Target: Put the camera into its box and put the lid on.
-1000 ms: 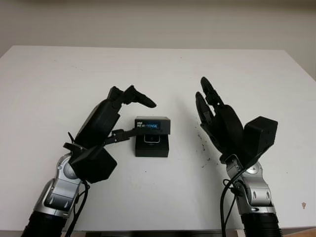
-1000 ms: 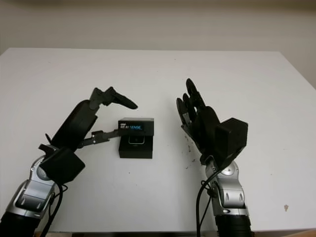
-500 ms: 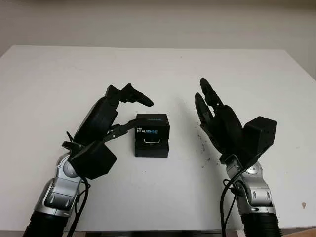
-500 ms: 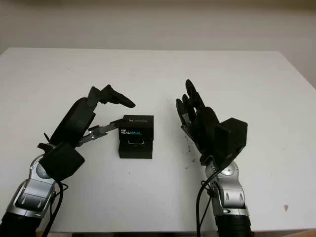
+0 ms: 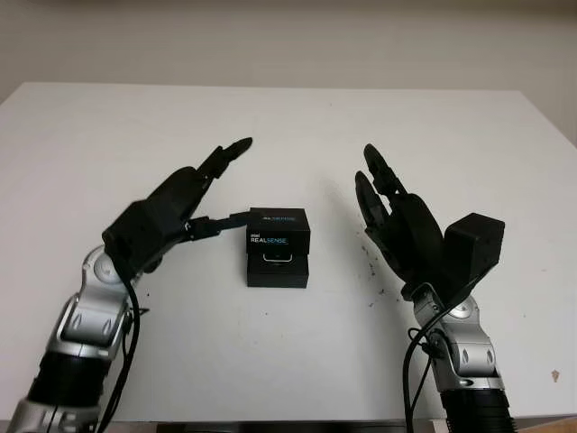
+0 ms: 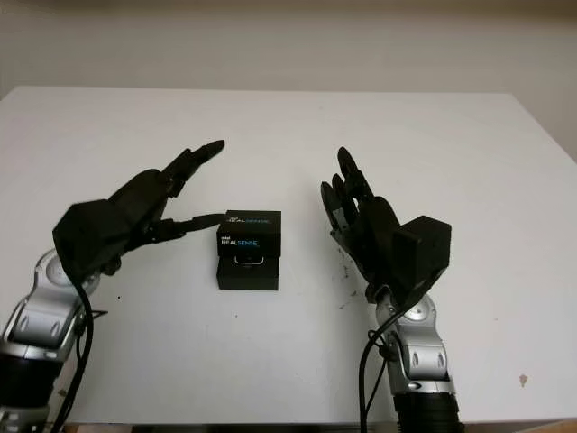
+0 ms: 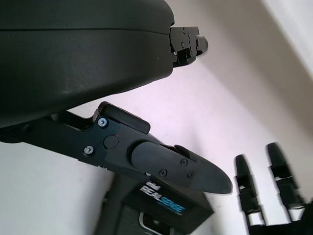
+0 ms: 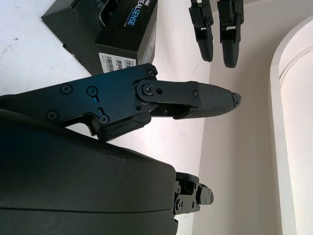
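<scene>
The left hand [image 5: 194, 194] is open and holds nothing, hanging just left of the box [image 5: 278, 270] at the middle of the white bench [image 5: 288, 126]. One of its fingers [image 5: 221, 223] reaches toward the left edge of the lid [image 5: 279, 232]; whether the tip touches the lid cannot be told. Its other fingers point up and away over the bare bench beyond the box.

The lid, marked REALSENSE on its front face, sits on top of the black box but pushed toward the far side, so the near part of the box stays uncovered. In that uncovered part a pale rounded shape shows, probably the camera [image 5: 277, 258], though it is too small to be sure.

The right hand [image 5: 389, 216] is open as well, upright with its palm turned toward the box, well apart from it on the right. Between this hand and the box a scatter of small dark specks [image 5: 370, 267] marks the bench. Nothing else lies between either hand and the box.

A small brownish spot [image 5: 555, 373] sits near the right front corner of the bench, and a pale wall [image 5: 288, 41] rises behind the far edge.
</scene>
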